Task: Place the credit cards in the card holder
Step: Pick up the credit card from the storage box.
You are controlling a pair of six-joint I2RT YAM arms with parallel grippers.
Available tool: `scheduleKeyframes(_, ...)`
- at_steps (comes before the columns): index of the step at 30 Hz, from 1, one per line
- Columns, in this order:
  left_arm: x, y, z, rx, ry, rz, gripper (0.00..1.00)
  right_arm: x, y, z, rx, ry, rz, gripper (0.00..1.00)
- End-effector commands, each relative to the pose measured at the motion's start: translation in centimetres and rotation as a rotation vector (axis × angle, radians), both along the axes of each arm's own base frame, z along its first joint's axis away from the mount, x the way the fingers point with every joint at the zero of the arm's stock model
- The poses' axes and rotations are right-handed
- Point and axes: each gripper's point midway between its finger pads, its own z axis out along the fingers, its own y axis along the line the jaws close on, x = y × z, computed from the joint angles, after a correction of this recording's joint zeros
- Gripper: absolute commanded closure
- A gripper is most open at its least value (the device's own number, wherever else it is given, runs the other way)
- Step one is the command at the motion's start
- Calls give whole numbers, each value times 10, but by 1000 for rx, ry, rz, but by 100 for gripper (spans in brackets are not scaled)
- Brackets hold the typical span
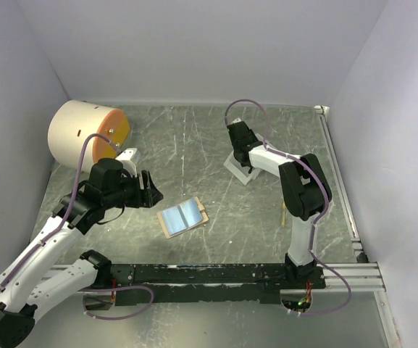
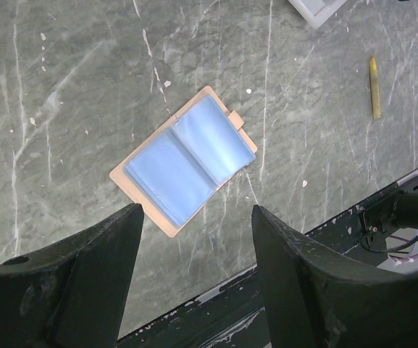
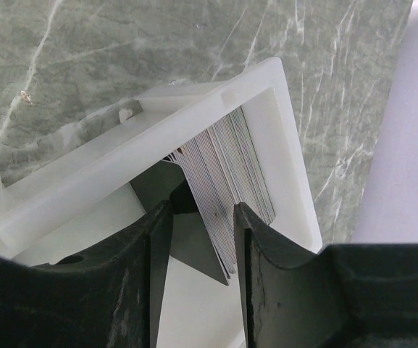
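Right fingers in the card tray, card holder open on the worktop

The right fingers (image 3: 246, 239) straddle the edge of the stacked credit cards (image 3: 227, 174) standing in the white tray (image 3: 194, 116); I cannot tell whether they clamp them. The left fingers (image 2: 122, 235) hang spread wide and empty above the card holder (image 2: 187, 163), which lies unfolded, blue pockets up, on the worktop (image 2: 64, 109).

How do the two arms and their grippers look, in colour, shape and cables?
The left arm and the right arm have white links joined by rounded black joints. A thin lilac cable loops loosely along each arm. The left gripper and the right gripper are matt black, each with two broad, flat fingers that look scuffed. No markings show.
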Motion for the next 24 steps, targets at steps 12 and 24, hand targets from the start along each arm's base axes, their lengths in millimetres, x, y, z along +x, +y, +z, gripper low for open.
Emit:
scheduleKeyframes(12,1,2,-2,14,-17,2,27,12,-5,27,17,-88,-40,69)
scheduleKeyframes(24,2,2,-2,15,-18,3,27,13,-5,35,26,-104,-47,75)
